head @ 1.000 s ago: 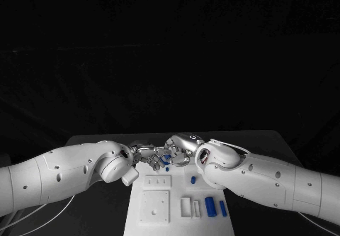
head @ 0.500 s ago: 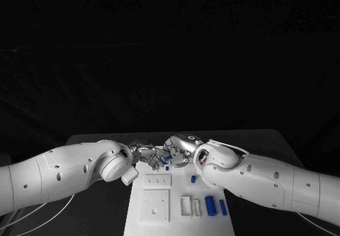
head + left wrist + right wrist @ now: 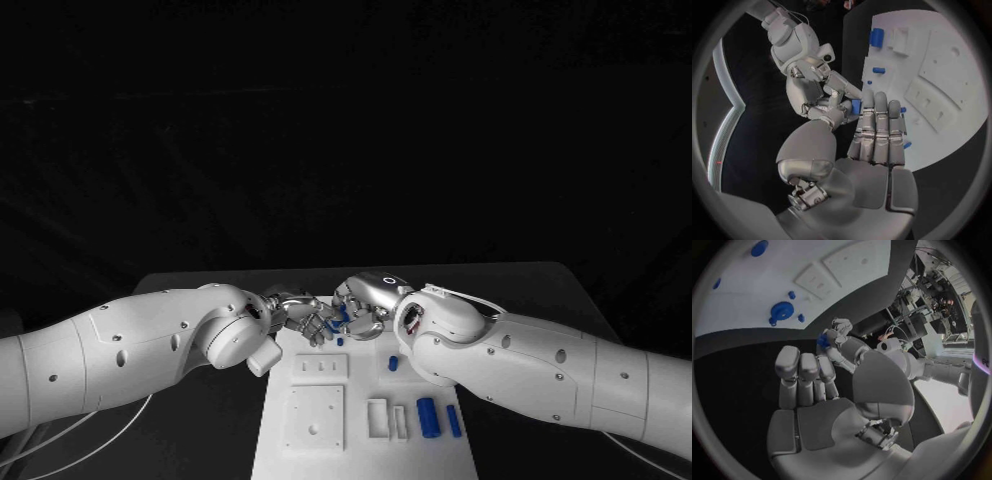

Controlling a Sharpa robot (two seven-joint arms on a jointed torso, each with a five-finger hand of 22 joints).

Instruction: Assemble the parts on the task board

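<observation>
**Carefully now: a small blue part shared between two hands above the far end of the board**

I have both hands meeting above the far end of the task board (image 3: 368,425). Between them sits a small blue part (image 3: 335,324), and in the left wrist view the same part (image 3: 856,106) is pinched at the fingertips of my right hand (image 3: 826,97), with my left hand (image 3: 873,145) right against it, its fingers laid out straight beside the piece. From the head view I cannot tell whether the left hand (image 3: 299,312) truly grips the part or merely touches it; the right hand (image 3: 361,308) plainly holds it.

I judge the part to be light, rigid moulded plastic, smooth enough to slip or twist in a fingertip pinch. It is tiny, so I would hold it across its sides and leave one end free for seating.

Other blue pieces lie on the board: a ribbed cylinder (image 3: 427,418), a slimmer rod (image 3: 454,423) just beside it, and a short peg (image 3: 392,365) near my right forearm. The board's side edges are near both forearms, so sideways room is tight. The open room is the dark table beyond the hands.
</observation>
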